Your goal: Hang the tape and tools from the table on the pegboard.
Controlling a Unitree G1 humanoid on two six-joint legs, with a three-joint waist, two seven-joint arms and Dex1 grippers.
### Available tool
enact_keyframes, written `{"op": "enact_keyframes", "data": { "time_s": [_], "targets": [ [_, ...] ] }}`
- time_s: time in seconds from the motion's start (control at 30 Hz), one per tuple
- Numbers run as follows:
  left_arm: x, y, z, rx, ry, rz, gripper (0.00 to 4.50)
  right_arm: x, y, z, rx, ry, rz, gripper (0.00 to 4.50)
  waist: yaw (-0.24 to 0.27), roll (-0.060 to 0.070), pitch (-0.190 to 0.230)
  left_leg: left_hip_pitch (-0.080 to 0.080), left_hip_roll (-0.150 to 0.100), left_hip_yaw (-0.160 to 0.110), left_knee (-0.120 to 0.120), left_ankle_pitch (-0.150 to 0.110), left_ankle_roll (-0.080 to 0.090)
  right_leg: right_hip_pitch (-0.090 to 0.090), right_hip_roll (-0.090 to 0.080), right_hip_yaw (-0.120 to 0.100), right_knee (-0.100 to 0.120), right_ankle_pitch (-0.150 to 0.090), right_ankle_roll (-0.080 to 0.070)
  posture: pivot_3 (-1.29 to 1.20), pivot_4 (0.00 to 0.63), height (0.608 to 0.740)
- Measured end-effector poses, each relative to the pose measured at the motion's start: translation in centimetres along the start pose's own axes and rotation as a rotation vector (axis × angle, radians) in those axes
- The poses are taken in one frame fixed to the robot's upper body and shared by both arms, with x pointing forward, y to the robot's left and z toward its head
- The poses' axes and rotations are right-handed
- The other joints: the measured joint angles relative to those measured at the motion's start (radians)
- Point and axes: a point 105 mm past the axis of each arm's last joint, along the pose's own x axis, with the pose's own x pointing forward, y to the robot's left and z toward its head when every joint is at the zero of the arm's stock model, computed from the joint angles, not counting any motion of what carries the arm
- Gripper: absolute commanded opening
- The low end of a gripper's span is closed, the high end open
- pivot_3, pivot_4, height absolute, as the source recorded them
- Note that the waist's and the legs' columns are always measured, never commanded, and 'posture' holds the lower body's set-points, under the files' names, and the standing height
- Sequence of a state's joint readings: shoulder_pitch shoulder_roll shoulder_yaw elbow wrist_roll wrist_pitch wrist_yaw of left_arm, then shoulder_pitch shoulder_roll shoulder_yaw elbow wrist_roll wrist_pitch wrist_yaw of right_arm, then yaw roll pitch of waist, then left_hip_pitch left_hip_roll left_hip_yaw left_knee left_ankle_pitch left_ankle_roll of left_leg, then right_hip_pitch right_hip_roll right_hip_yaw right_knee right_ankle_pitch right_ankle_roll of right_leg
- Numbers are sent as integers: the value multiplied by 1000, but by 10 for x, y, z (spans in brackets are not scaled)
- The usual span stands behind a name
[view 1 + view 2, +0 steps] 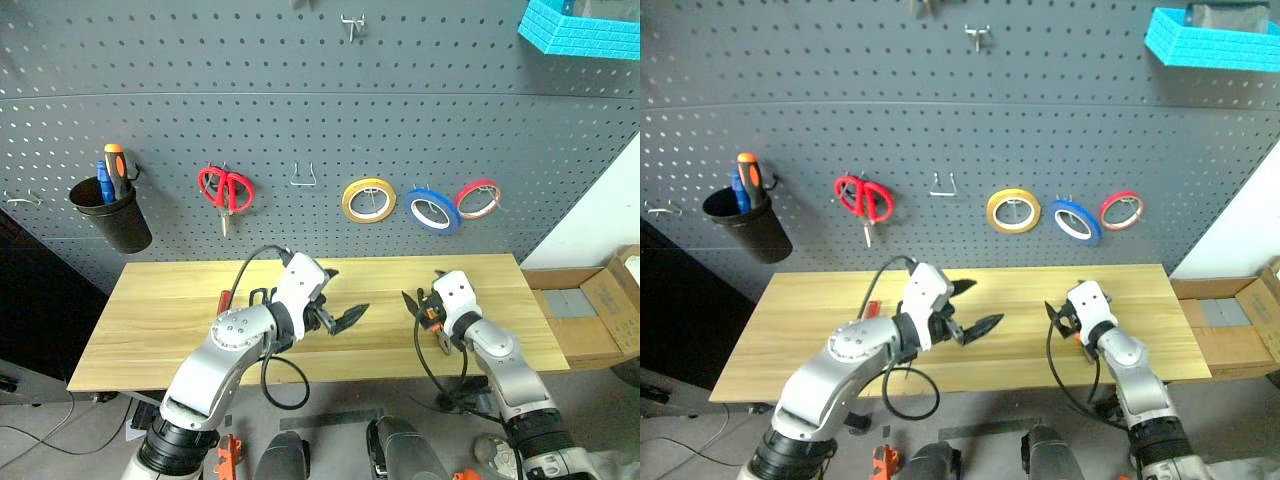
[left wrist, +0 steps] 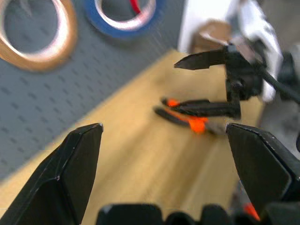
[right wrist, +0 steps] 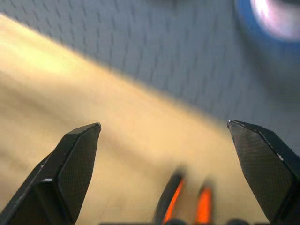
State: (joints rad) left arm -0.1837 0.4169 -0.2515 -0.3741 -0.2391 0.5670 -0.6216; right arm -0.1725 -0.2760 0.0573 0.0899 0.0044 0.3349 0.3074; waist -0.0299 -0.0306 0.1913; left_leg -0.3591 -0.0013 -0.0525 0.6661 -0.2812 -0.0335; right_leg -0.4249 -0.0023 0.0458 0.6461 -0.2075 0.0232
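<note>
Hanging on pegboard (image 1: 300,120) hooks: blue tape (image 1: 433,209) between yellow roll (image 1: 368,200) and red roll (image 1: 478,199), red scissors (image 1: 225,189) further left, black cup (image 1: 112,213) with screwdrivers at far left. Pliers (image 2: 192,115) lie on tabletop (image 1: 170,310) near its right end, just under right gripper (image 1: 420,297), fingers spread wide, empty. Left gripper (image 1: 340,295) hovers mid-tabletop, fingers wide apart, holding nothing. Small red-handled screwdriver (image 1: 222,301) lies on tabletop beside left arm. Blue-handled scissors not made out.
</note>
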Motion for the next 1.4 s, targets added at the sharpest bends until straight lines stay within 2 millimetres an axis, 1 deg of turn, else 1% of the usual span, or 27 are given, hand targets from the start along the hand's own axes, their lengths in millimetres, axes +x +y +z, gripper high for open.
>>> {"op": "enact_keyframes", "data": {
  "time_s": [0.07, 0.13, 0.17, 0.2, 0.23, 0.3, 0.33, 0.4, 0.47, 0.53, 0.57, 0.63, 0.67, 0.73, 0.9, 1.03, 1.1, 1.23, 1.33, 1.4],
  "targets": [
    [-1, -2, -19, 88, 71, -53, 4500, 0, -3, -8, 67, 97, -27, 4488, -2, 2, 5, 2, 0, 0, 0, 0, 1, 1, 0, 0, 0, 0, 0, -17, 233, 740],
    [-3, -3, -37, 159, 140, -98, 4500, 1, -10, -12, 120, 165, -68, 4488, -3, 6, 15, 4, 0, 0, 0, 1, 1, 1, 0, 1, 0, 0, 0, -21, 245, 740],
    [-2, -3, -43, 173, 158, -109, 4500, 1, -14, -12, 150, 184, -90, 4488, -3, 7, 19, 3, 0, 0, 0, 1, 2, 0, 0, 0, -1, 0, 0, -21, 251, 740],
    [0, -2, -46, 185, 163, -117, 4500, 2, -19, -12, 218, 208, -120, 4488, -3, 7, 26, 3, 0, 0, 0, 1, 2, 0, 0, 0, -1, 0, 0, -21, 256, 740],
    [3, 0, -44, 189, 156, -114, 4500, 4, -23, -12, 257, 227, -145, 4488, -4, 8, 30, 1, 0, -1, 0, 1, 2, -1, 1, 0, -1, 0, 0, -20, 261, 740],
    [12, 3, -30, 205, 110, -107, 4500, 8, -30, -11, 310, 263, -185, 4488, -4, 7, 39, -3, 0, -2, 0, 1, 2, -3, 1, -1, -1, 0, 0, -14, 275, 740],
    [15, 5, -24, 213, 89, -103, 4500, 9, -33, -11, 327, 273, -197, 4488, -3, 7, 42, -4, -1, -2, -1, 1, 2, -4, 1, -1, -1, 3, 6, -13, 279, 740],
    [15, 8, -18, 221, 74, -92, 4500, 10, -39, -12, 353, 294, -220, 4488, -5, 8, 46, -5, -1, -2, -3, 0, 4, -6, 0, -1, -2, 1, 7, -5, 290, 740],
    [13, 9, -20, 213, 78, -85, 4500, 9, -43, -18, 375, 327, -243, 4488, -5, 9, 51, -6, 0, -1, -4, -3, 8, -8, -1, -1, -1, 0, 5, 5, 297, 740],
    [10, 5, -26, 195, 92, -86, 4500, 9, -42, -24, 381, 352, -239, 4488, -10, 9, 55, -8, 2, -1, -4, -5, 11, -12, -1, 0, -1, 1, 3, 16, 302, 740],
    [9, 4, -27, 190, 95, -88, 4500, 10, -41, -22, 377, 350, -232, 4488, -12, 9, 58, -9, 6, 0, -4, -5, 11, -12, -2, 0, -1, 1, 3, 22, 305, 740],
    [6, 1, -27, 190, 95, -91, 4500, 13, -41, -19, 371, 347, -221, 4488, -13, 8, 65, -9, 6, 0, -4, -5, 12, -12, -2, 0, -1, 1, 3, 32, 310, 740],
    [4, -1, -26, 186, 95, -90, 4500, 14, -39, -19, 371, 355, -214, 4488, -12, 7, 70, -9, 6, 0, -4, -5, 12, -12, -1, 0, -1, 0, 6, 34, 312, 740],
    [2, -2, -26, 177, 97, -87, 4500, 14, -36, -27, 379, 388, -200, 4488, -11, 7, 77, -9, 6, 0, -3, -5, 12, -12, -1, 0, -1, -2, 7, 41, 317, 740],
    [-1, -1, -25, 162, 100, -76, 4500, 26, -38, -15, 352, 386, -169, 4488, -12, 5, 93, -8, 7, 2, -3, -5, 11, -12, 0, 1, -1, -1, 9, 56, 331, 740],
    [-2, -3, -26, 145, 102, -73, 4500, 34, -49, -6, 323, 381, -164, 4488, -12, 5, 101, -8, 8, 2, -3, -5, 11, -12, 1, 1, -1, -1, 8, 62, 332, 740],
    [-3, -3, -28, 136, 107, -69, 4500, 38, -52, -4, 313, 385, -155, 4488, -12, 4, 103, -8, 9, 2, -4, -5, 11, -12, 2, 0, -2, -1, 8, 73, 331, 740],
    [-4, -5, -25, 136, 102, -64, 4500, 43, -57, 0, 309, 413, -141, 4488, -9, 2, 105, -9, 9, 1, -4, -5, 11, -12, 1, 0, -2, -1, 8, 79, 328, 740],
    [-5, -7, -26, 128, 102, -63, 4500, 45, -59, 3, 333, 439, -141, 3939, -9, 0, 106, -9, 9, 2, -4, -5, 11, -12, 1, 1, -2, -1, 8, 84, 322, 740],
    [-5, -9, -27, 120, 103, -66, 4500, 45, -59, 4, 370, 452, -140, 3286, -6, 0, 106, -9, 9, 1, -4, -5, 11, -12, 1, 0, -2, -1, 8, 84, 320, 740]
  ]
}}
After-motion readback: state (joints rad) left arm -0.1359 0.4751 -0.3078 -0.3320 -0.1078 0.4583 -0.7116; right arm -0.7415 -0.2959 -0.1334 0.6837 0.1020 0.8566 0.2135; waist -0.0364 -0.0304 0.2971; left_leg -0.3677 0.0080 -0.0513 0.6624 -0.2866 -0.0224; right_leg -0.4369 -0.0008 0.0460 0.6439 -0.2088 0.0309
